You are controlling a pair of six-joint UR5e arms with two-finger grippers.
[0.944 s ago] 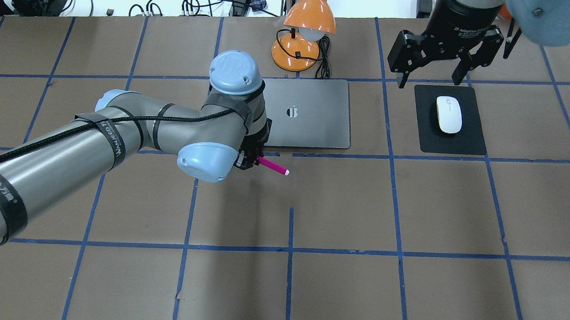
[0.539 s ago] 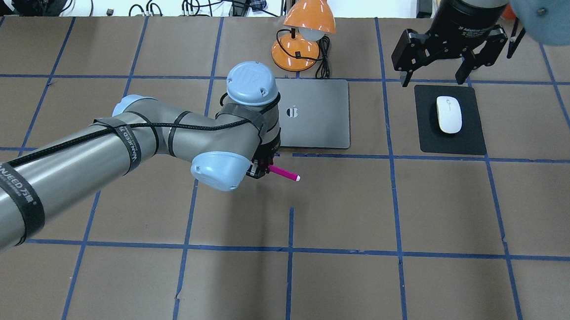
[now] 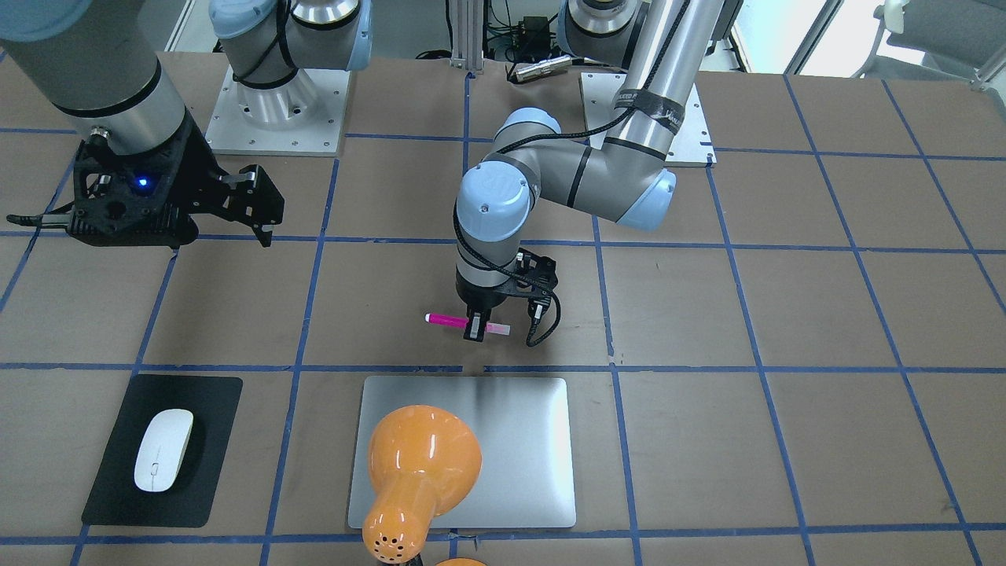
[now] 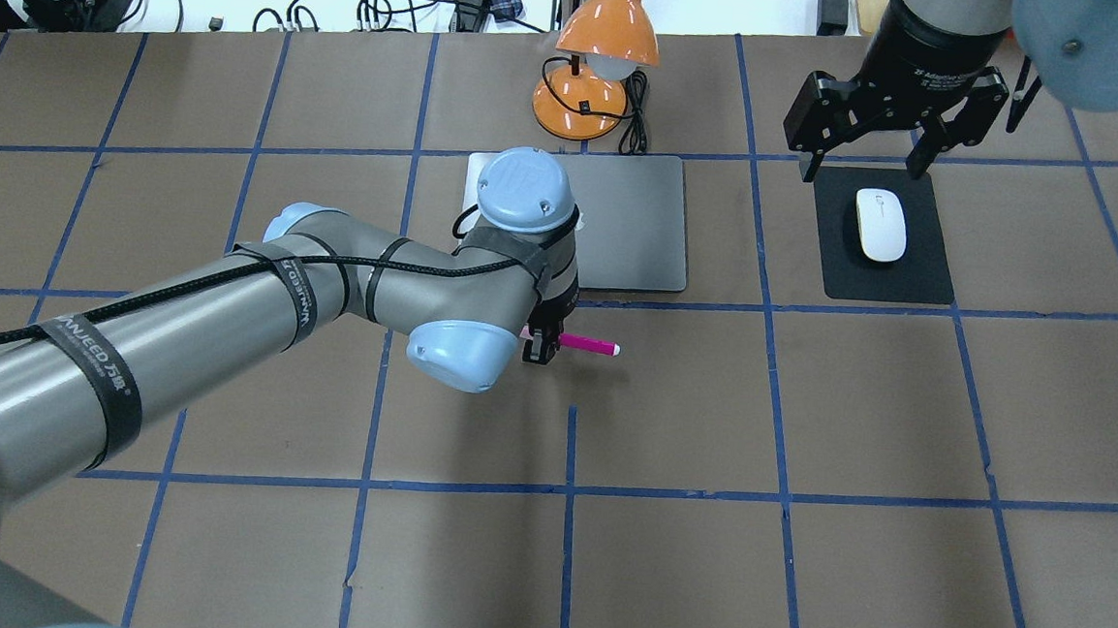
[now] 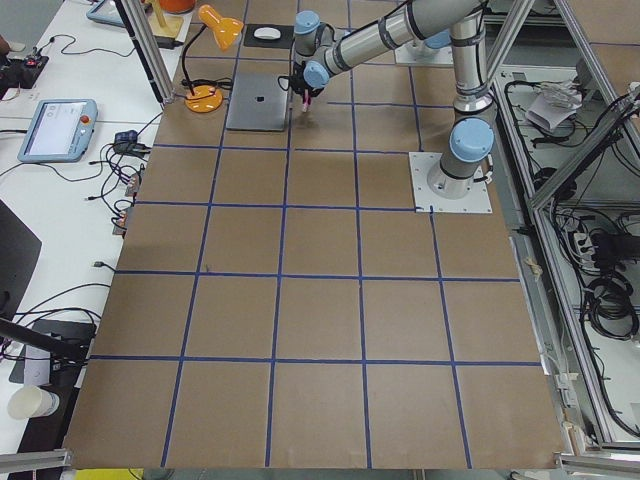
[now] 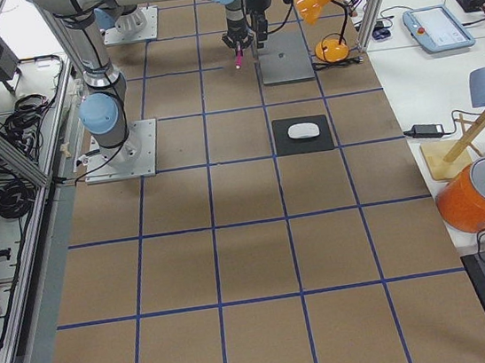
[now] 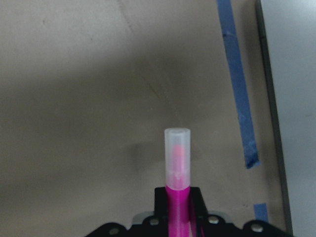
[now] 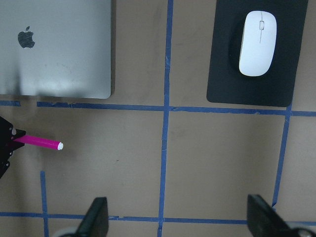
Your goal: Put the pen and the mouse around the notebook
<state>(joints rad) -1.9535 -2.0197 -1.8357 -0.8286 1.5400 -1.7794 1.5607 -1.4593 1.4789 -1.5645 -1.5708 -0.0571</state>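
Note:
My left gripper [image 4: 540, 344] is shut on the magenta pen [image 4: 588, 344], which it holds level just above the table. The pen's pale cap [image 7: 177, 148] points toward the robot's left. The pen hangs near the robot-side edge of the silver notebook [image 4: 628, 221], apart from it. The white mouse [image 4: 880, 225] lies on a black mat to the notebook's right. My right gripper [image 4: 864, 168] hovers open high above bare table on the robot's side of the mat, nothing between its fingers. In the right wrist view the mouse [image 8: 257, 43], notebook [image 8: 54, 49] and pen [image 8: 39, 142] all show.
An orange desk lamp [image 4: 594, 64] stands just beyond the notebook, its cord beside it. The black mat [image 4: 879, 280] lies under the mouse. Blue tape lines grid the brown table. Cables lie past the far edge.
The left arm has carried the pen rightward along the notebook's near edge, and the pen now lies more level. The right gripper has shifted slightly to the right.

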